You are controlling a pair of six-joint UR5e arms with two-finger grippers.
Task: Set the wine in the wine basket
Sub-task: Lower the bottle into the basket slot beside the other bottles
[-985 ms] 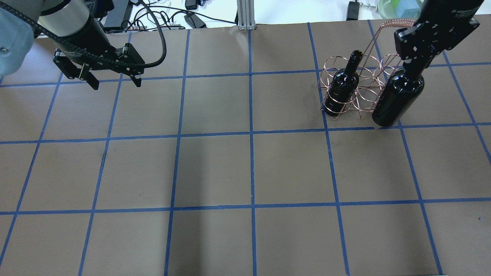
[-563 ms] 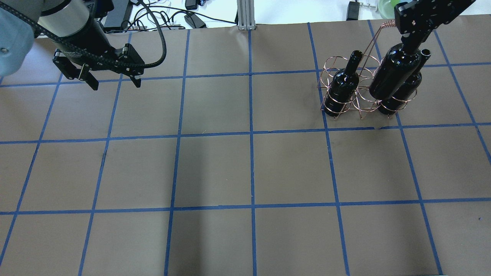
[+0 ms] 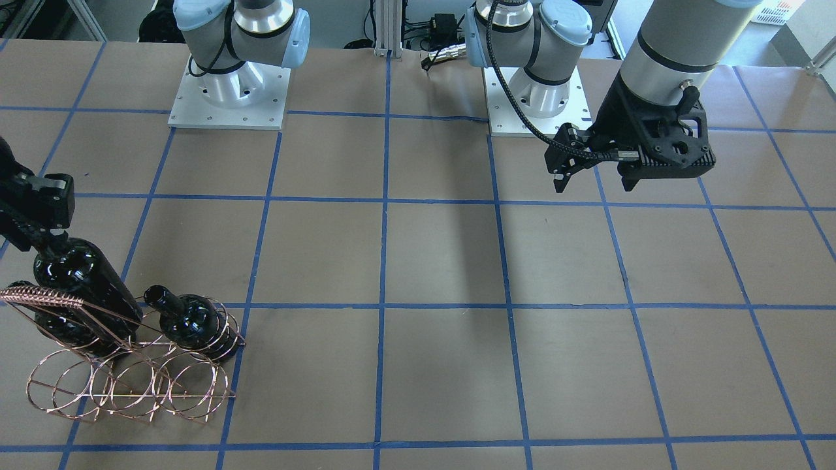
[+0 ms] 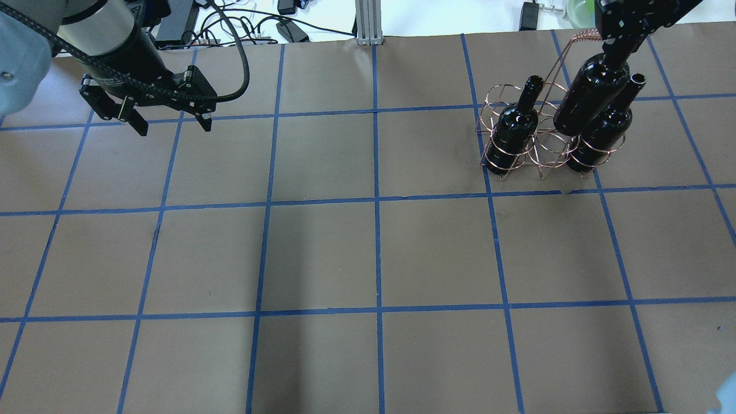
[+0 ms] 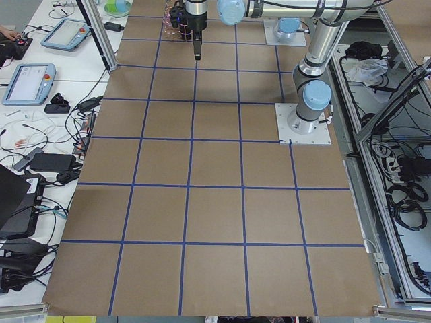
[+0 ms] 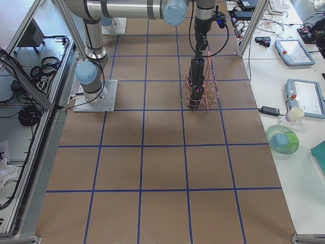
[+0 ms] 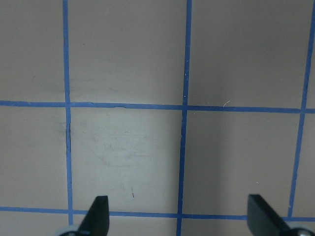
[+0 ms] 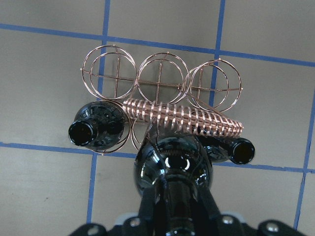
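Note:
My right gripper [image 4: 620,47] is shut on the neck of a dark wine bottle [image 4: 591,96] and holds it in the air over the copper wire basket [image 4: 547,150]. In the right wrist view the held bottle [image 8: 172,164] hangs over the middle ring of the near row, beside the braided handle [image 8: 184,117]. Two more bottles stand in that row's end rings, one on each side [image 4: 513,131] [image 4: 602,133]. The far row of rings [image 8: 160,78] is empty. My left gripper [image 4: 172,125] is open and empty, far off on the left side.
The table is brown paper with a blue tape grid [image 4: 376,201]. Cables and a post [image 4: 365,23] lie along the far edge. The two arm bases [image 3: 228,91] stand at the robot's side. In the front-facing view the basket [image 3: 130,388] sits near the left edge.
My right gripper has moved the held bottle from the front right of the basket, back over its middle. This uncovered the bottle in the right ring. The left arm has not moved.

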